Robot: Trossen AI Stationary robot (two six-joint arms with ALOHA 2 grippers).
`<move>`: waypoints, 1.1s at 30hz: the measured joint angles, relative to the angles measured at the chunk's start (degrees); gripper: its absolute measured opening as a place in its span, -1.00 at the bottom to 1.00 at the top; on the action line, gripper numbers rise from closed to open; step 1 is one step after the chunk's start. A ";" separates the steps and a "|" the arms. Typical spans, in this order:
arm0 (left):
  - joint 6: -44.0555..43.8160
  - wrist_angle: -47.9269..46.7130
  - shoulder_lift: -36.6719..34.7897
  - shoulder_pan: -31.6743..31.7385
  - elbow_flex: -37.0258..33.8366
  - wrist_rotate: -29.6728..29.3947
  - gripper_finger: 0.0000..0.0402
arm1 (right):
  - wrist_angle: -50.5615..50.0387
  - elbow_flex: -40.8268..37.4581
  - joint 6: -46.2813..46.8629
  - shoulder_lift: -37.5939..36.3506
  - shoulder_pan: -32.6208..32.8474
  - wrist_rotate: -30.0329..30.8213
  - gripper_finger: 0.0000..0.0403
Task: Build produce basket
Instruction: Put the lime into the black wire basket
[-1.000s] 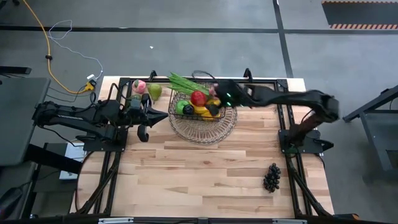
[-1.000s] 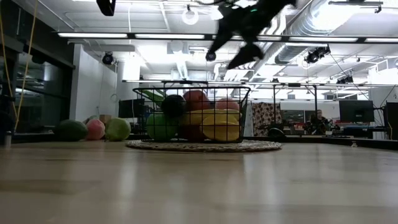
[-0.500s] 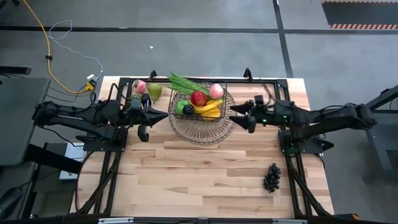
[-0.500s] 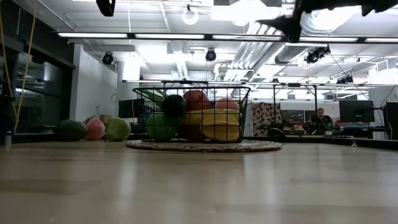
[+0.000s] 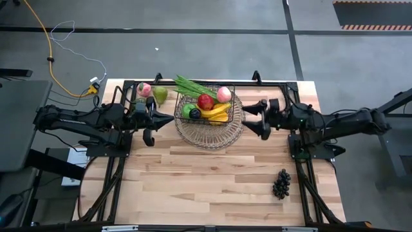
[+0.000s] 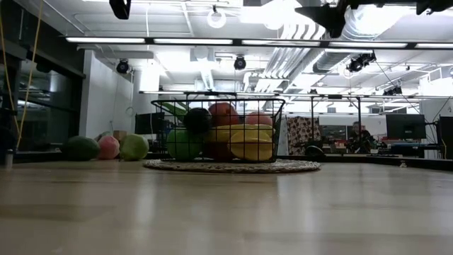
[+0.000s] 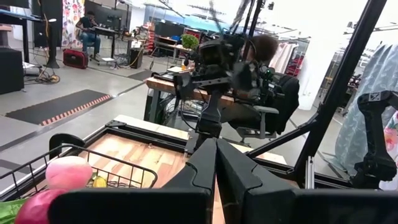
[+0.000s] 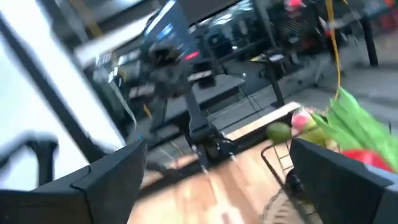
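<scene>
The dark wire basket (image 5: 207, 107) stands on a paler round wire tray (image 5: 210, 131) at the table's far middle. It holds a green leafy bunch (image 5: 193, 87), a red apple (image 5: 205, 102), a pink peach (image 5: 223, 94), a banana (image 5: 216, 114), a green apple (image 5: 186, 111) and a dark plum (image 5: 194, 115). My left gripper (image 5: 170, 119) hovers shut just left of the basket, and my right gripper (image 5: 248, 119) hovers open just right of it. Both point level at the basket, with nothing between their fingers. Dark grapes (image 5: 281, 183) lie on the table near its right front.
A peach (image 5: 144, 89) and a pear (image 5: 159, 95) lie on the table at the far left of the basket. The low view shows a mango (image 6: 80, 148) beside them. Black frame rails (image 5: 302, 167) run along both table sides. Bare wood lies in front of the basket.
My right gripper has drawn back from above the basket toward the table's right edge and tipped from slanting down to level, staying open. The basket and its produce have kept still.
</scene>
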 joint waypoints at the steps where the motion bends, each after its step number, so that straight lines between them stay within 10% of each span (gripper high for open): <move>1: 0.00 -0.02 0.00 0.00 0.00 0.00 -1.00 | -0.21 0.02 -3.44 0.23 0.46 -0.52 0.90; 8: 0.00 -0.39 0.00 0.02 0.00 0.00 -1.00 | -1.05 0.02 -20.24 1.31 2.09 -0.79 0.83; 33: 2.86 -0.54 -0.01 0.02 0.00 -2.16 -0.74 | -1.18 0.02 -15.30 1.37 1.88 -0.21 0.81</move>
